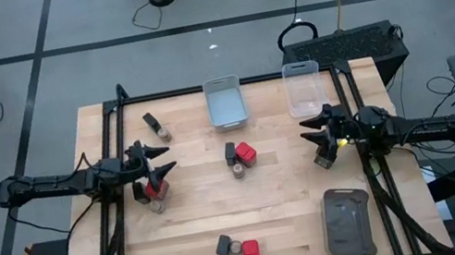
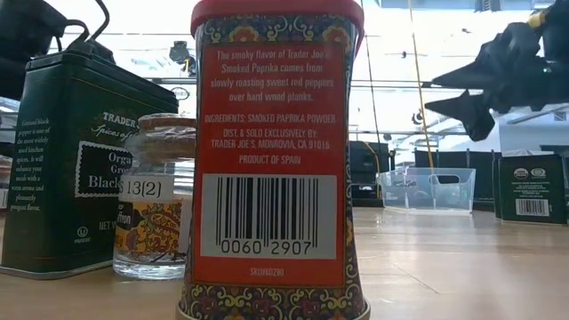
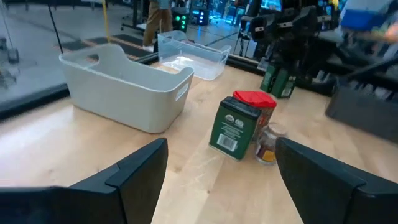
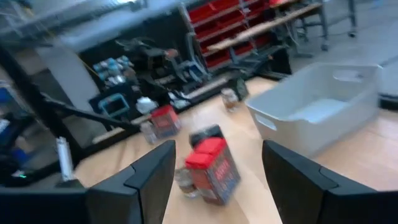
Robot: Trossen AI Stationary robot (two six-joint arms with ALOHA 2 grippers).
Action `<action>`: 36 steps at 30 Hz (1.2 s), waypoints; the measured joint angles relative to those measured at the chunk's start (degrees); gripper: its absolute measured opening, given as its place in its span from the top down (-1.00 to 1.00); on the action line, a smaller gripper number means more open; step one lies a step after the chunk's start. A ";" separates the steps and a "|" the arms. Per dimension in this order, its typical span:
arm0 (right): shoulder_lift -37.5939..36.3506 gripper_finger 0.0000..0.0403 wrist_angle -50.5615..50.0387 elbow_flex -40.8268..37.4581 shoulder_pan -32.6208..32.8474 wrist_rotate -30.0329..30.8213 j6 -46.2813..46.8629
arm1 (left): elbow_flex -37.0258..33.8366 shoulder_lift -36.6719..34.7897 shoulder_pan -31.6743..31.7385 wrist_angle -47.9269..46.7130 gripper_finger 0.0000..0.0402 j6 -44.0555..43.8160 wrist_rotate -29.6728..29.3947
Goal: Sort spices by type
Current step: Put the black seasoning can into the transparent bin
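Both jaws wide and empty, left gripper [image 1: 156, 159] over the left-edge spices [image 1: 153, 192], right gripper [image 1: 318, 133] near the clear bin [image 1: 309, 88]; you'd grab tins across flat sides, jars probably slippery glass.

The bench [image 1: 196, 217] is pale, smooth wood. The grey bin [image 3: 124, 87] looks matt plastic, the clear bin [image 3: 193, 56] glossy. The green tin [image 2: 76, 160] is shiny metal; the jar [image 2: 156, 213] is glass.
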 joint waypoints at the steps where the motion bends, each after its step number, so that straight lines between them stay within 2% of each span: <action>1: 0.00 -0.10 0.21 0.39 0.00 -0.98 -0.32 | -0.01 0.02 0.00 0.00 -0.50 -1.52 0.00; 10: 3.50 -0.10 -2.65 9.72 -0.04 -1.24 -0.94 | 0.00 0.07 0.00 -0.44 -0.50 -2.88 0.50; 15: 9.45 -0.10 -6.20 16.10 0.04 -1.69 -0.68 | 1.11 0.17 0.01 -0.65 -0.50 2.04 7.36; 20: 18.32 -0.10 -12.73 23.80 0.07 -1.82 -2.22 | 5.67 0.12 -0.01 -0.07 -0.50 6.54 10.52; 26: 29.19 -0.10 -22.27 34.25 0.07 -1.83 -5.84 | 12.74 1.54 -0.01 -6.43 -0.50 10.51 11.17; 36: 41.30 -0.10 -35.14 48.84 0.07 -1.69 -11.23 | 25.27 10.21 -0.01 -15.26 -0.50 15.23 11.13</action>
